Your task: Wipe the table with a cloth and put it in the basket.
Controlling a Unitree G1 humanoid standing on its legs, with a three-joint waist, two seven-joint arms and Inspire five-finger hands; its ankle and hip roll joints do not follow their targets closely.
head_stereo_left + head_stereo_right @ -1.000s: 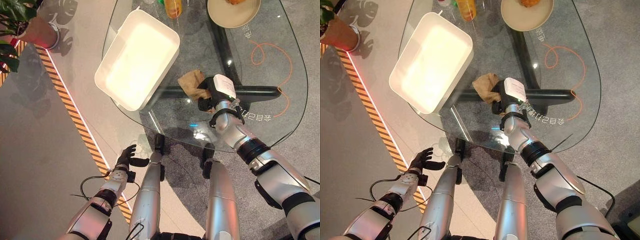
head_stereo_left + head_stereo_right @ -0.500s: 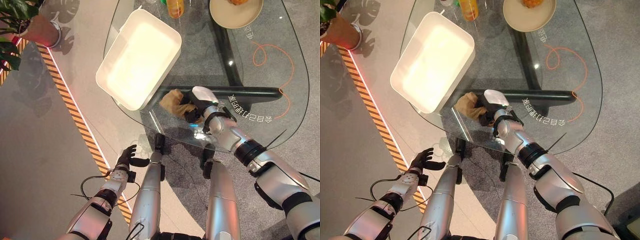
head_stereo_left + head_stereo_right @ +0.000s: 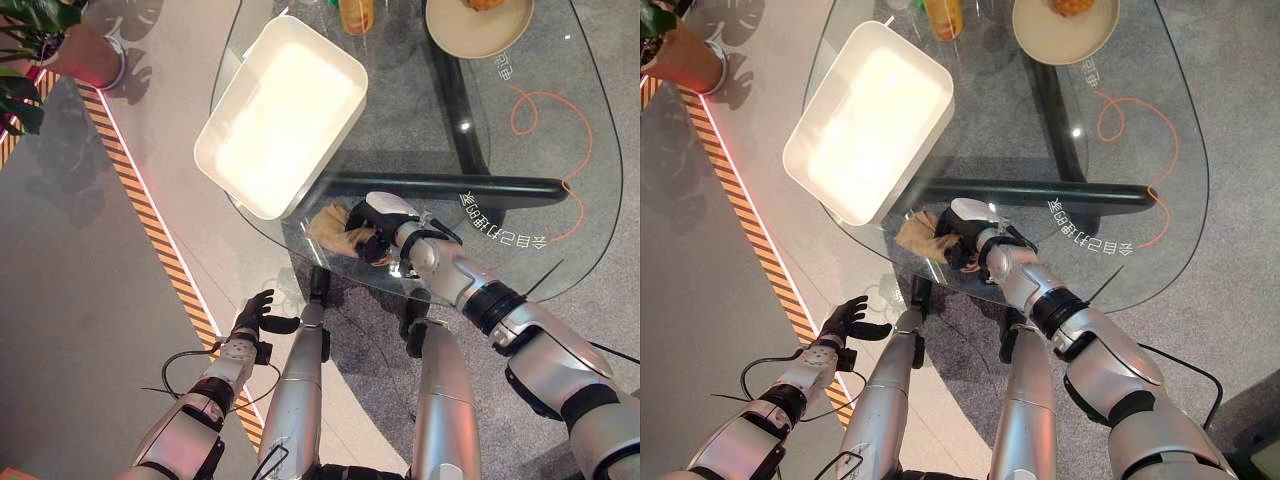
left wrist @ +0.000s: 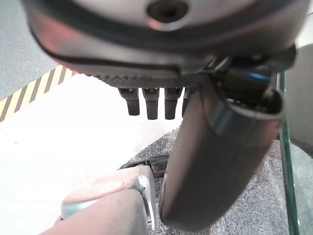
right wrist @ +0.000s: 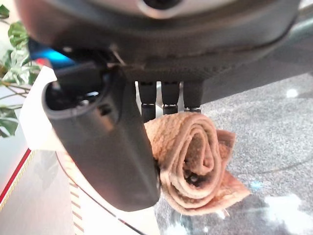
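A crumpled tan cloth (image 3: pixel 328 226) lies on the glass table (image 3: pixel 560 150) near its front-left edge, just below the near corner of the white basket (image 3: pixel 285 110). My right hand (image 3: pixel 386 214) rests on the cloth's right side, thumb and fingers curled round it. In the right wrist view the cloth (image 5: pixel 195 161) is a rolled bundle pinched between the thumb and the fingers (image 5: pixel 168 98). The basket is empty. My left hand (image 3: pixel 256 314) hangs low beside the table over the floor, its fingers (image 4: pixel 149 105) relaxed and holding nothing.
A plate with food (image 3: pixel 478 22) and an orange bottle (image 3: pixel 355 12) stand at the table's far side. An orange printed line loops by the right edge. A dark base beam (image 3: pixel 450 186) runs under the glass. A potted plant (image 3: pixel 60 50) and striped floor tape (image 3: pixel 150 230) lie to the left.
My right hand has dragged the cloth leftward and nearer across the glass, from the table's middle to its front-left edge by the basket's corner. The left hand has not moved.
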